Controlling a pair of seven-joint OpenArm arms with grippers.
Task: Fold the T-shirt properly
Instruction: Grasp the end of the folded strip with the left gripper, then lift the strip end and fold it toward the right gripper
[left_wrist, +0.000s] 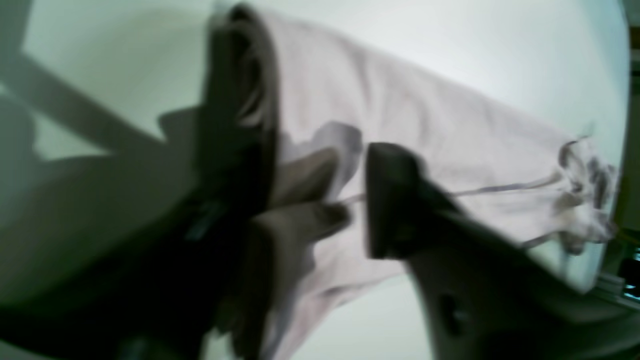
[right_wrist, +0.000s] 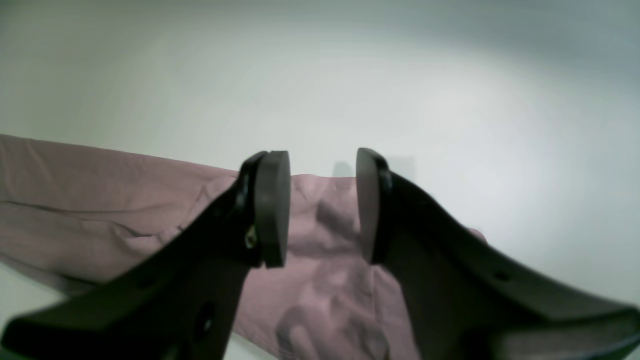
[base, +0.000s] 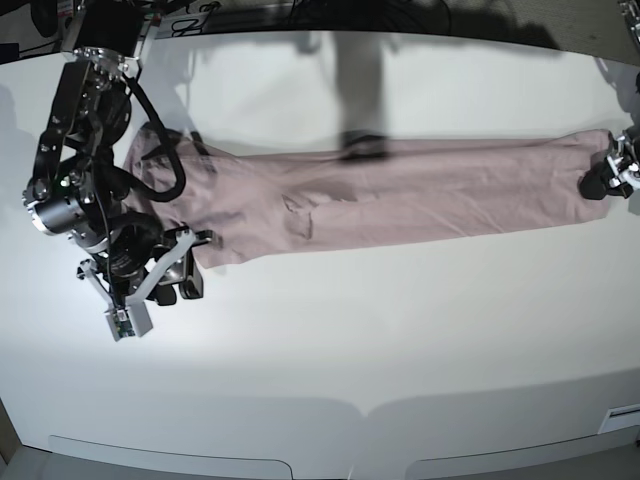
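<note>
L wrist: left gripper (left_wrist: 320, 200) is blurred; cloth of the shirt (left_wrist: 400, 125) bunches between its jaws, but can't tell if it's gripped.

R wrist: right gripper (right_wrist: 322, 205) gapes partway over shirt (right_wrist: 100, 200), nothing pinched.

Base: shirt (base: 400, 200) is a long narrow band across the table (base: 350, 350), a gripper at each end. Lengthwise folds look done; crosswise folds remain.

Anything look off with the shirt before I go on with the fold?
Yes. The T-shirt lies as a long narrow band across the table, and its end by the right gripper is bunched and wrinkled, not flat. The left gripper sits at the other end.
</note>
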